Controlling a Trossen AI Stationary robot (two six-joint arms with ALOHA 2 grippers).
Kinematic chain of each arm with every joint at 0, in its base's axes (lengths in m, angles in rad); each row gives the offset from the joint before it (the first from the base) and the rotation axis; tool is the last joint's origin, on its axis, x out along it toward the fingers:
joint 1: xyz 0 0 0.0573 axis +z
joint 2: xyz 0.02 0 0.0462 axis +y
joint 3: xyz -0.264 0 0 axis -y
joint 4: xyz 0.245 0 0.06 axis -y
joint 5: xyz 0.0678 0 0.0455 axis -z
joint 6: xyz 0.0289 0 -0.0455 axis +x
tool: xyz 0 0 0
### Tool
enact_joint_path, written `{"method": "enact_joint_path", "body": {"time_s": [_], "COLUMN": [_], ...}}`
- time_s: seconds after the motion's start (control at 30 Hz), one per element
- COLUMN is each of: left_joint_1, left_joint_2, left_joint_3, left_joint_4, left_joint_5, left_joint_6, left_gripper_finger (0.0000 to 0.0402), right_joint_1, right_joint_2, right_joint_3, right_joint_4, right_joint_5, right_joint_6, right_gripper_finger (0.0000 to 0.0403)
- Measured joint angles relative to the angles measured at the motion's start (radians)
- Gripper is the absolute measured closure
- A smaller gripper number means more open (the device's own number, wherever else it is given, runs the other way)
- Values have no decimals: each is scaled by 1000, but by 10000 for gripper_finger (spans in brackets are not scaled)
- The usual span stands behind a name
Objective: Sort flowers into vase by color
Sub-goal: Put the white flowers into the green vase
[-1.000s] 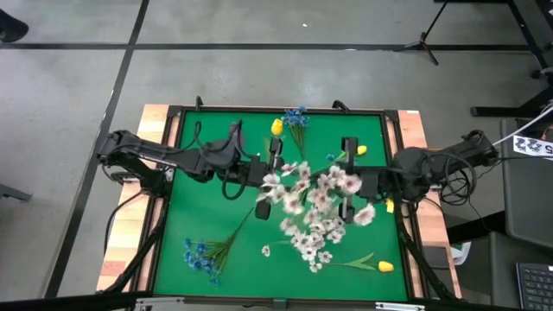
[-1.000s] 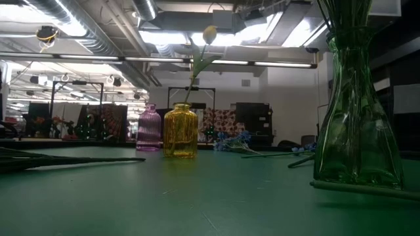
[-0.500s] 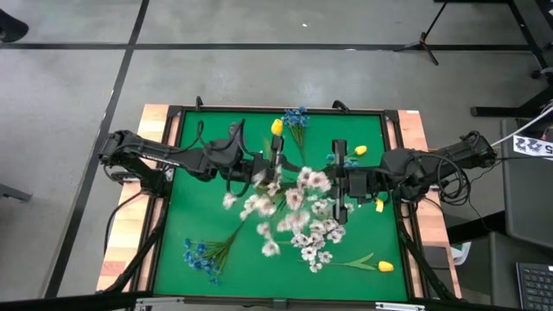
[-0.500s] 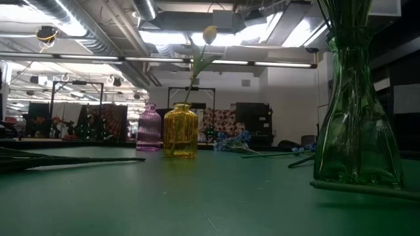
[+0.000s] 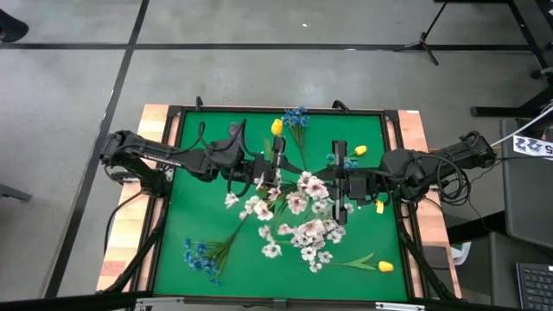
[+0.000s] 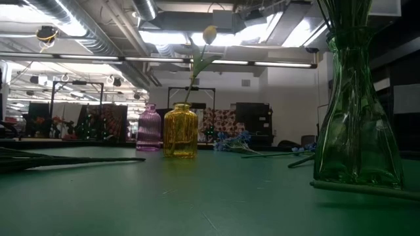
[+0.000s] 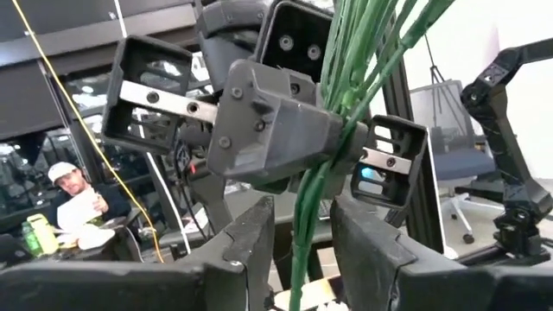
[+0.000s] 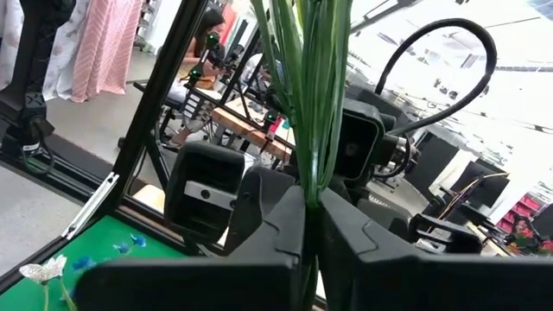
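- Your two arms meet over the middle of the green tabletop (image 5: 194, 199), the right one gripping one bunch of white flowers (image 5: 298, 220) by its stems
- Your left claw (image 5: 275, 171) comes in from the left; in its wrist view the fingers (image 7: 251, 238) stand narrowly apart with the green stems (image 7: 311, 216) running up between them
- Your right claw (image 5: 339, 186) reaches in from the right; its wrist view shows the fingers (image 8: 276, 229) pressed tight on the same stems (image 8: 311, 95), which rise straight up from the grip
- The white blossoms spread out between and below the two claws, toward the near side of the tabletop
- A yellow bud (image 5: 276, 127) stands in the yellow vase (image 6: 180, 131) at the far edge, a blue sprig (image 5: 296, 117) just beside it
- A purple vase (image 6: 149, 128) stands just beside the yellow vase in the low view, and a green vase (image 6: 357, 118) stands close to that camera
- Another blue sprig (image 5: 200, 257) lies at the near left
- One yellow bud (image 5: 384, 266) lies at the near right, another (image 5: 360, 150) near your right arm
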Motion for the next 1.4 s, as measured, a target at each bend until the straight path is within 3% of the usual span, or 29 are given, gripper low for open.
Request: {"method": "enact_joint_path", "body": {"time_s": [0.1,0.3,0.63,0.83,1.0,1.2,1.3,1.4], "left_joint_1": [0,1,-26,-93,-172,-310,-388,-479], "left_joint_2": [5,16,14,-22,-47,-110,-110,-110], "left_joint_3": [0,0,0,2,0,2,0,0], "left_joint_4": [12,9,-1,19,-7,-95,-142,-191], "left_joint_5": [0,-2,-221,-400,-528,-680,-738,-877], "left_joint_6": [1,5,54,159,240,257,213,179], "left_gripper_finger": [310,388,393,393,393,393,393,393], "right_joint_1": [-6,-6,-7,-4,1,158,303,452], "right_joint_2": [4,4,-27,-135,-227,-267,-248,-207], "right_joint_3": [0,0,2,1,1,1,0,1], "right_joint_4": [-3,-5,-111,-238,-333,-493,-527,-522], "right_joint_5": [0,3,35,7,-20,-142,-103,-11], "right_joint_6": [0,5,-10,-2,37,46,50,50], "right_gripper_finger": [384,382,316,268,252,251,251,251]}}
